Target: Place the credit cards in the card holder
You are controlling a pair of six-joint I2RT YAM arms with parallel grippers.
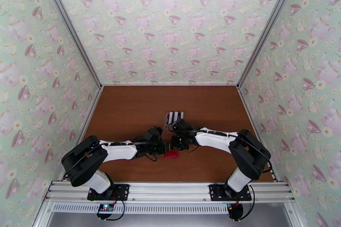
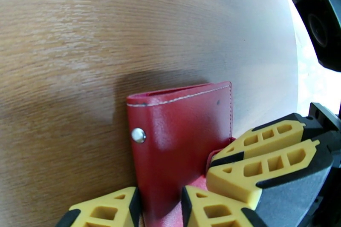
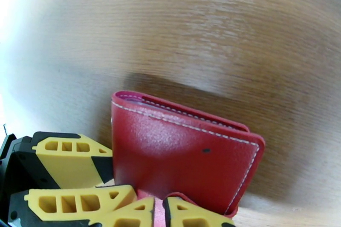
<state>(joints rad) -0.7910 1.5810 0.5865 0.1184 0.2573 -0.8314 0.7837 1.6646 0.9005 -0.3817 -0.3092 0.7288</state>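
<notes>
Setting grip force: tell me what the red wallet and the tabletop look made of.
The card holder looks like leather or faux leather: fine grain, soft sheen, pale stitching, shiny metal-looking snap. The table looks like wood-grain laminate, smooth, faintly glossy; solid wood possible.

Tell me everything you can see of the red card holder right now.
The card holder is a red, leather-looking wallet, folded, with pale stitching along its edges, a silver snap stud and pinkish lining at its open edge. It is at the front middle of the brown wooden table. The left gripper clamps its lower end; the right gripper seems to pinch its tab.
</notes>
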